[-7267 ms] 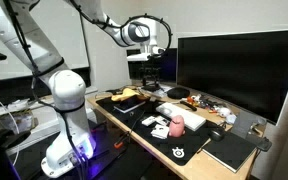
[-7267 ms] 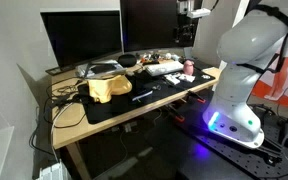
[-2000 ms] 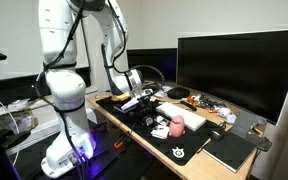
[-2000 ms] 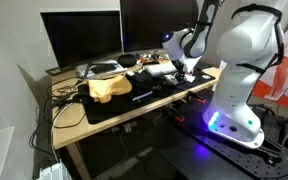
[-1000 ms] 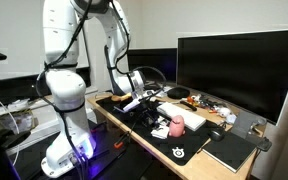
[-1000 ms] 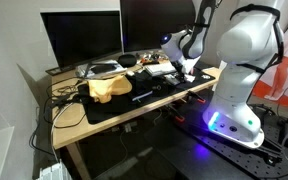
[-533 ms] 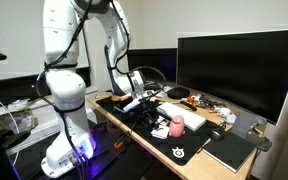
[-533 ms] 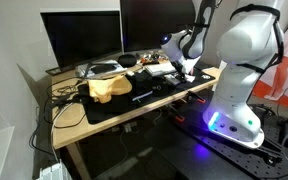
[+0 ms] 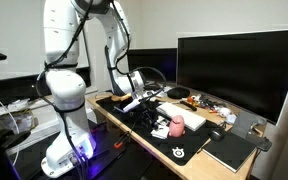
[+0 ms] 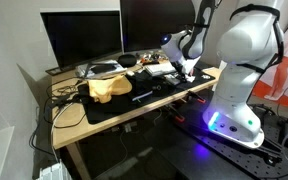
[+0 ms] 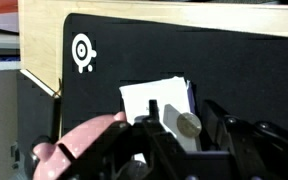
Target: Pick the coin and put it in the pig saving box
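Lowered from its high perch of seven seconds ago, the Franka arm now hangs just over the desk (image 9: 106,112), and nothing visible has shifted in the last half second. In the wrist view the gripper (image 11: 187,130) comes in from 6 o'clock with its jaws standing apart, one dark finger on each side of the coin (image 11: 189,125). That silver coin sits midway between the fingertips, partly on a white card (image 11: 149,95) and partly over the black mouse mat (image 11: 234,60); whether it touches either finger cannot be told. The pig saving box (image 11: 79,150), pink and rounded, lies near the coin at 8 o'clock, close beside the nearer finger. A white round logo (image 11: 82,53) marks the mat at 10 o'clock.

In an exterior view the gripper (image 9: 136,104) hovers low over the mat, with the pig saving box (image 9: 178,123) at its 4 o'clock and a large dark monitor (image 9: 229,70) behind. In an exterior view the gripper (image 10: 187,68) stands at 3 o'clock from a yellow cloth (image 10: 109,88).
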Robot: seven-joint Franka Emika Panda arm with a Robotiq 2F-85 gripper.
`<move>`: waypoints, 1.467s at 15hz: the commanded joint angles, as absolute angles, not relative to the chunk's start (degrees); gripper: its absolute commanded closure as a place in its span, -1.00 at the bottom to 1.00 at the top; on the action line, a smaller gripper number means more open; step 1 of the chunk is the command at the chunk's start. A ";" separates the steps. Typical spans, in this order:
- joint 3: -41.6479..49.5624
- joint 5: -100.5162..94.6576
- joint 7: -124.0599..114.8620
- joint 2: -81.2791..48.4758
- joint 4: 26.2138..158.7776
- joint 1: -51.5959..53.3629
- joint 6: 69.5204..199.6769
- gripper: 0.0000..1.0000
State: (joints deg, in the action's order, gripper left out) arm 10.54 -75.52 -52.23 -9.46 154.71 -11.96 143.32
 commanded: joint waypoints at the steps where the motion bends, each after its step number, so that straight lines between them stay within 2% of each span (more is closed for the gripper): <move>1: 10.75 -77.06 -54.53 -9.95 154.18 -11.17 141.91 0.04; 8: 10.48 -77.08 -54.57 -9.58 154.44 -10.57 141.67 -0.11; 13: 10.28 -76.86 -54.56 -9.32 154.58 -10.16 141.43 0.07; 14: 10.22 -76.85 -54.57 -9.23 154.63 -9.99 141.39 0.17; 15: 10.19 -76.91 -54.60 -9.15 154.68 -9.83 141.38 0.12; 19: 10.13 -77.23 -54.81 -9.02 154.72 -9.31 141.33 0.17; 22: 10.10 -77.27 -54.79 -9.12 154.64 -9.26 141.35 0.39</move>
State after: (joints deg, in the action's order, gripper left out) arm 10.35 -75.60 -52.25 -9.54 154.65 -9.82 142.91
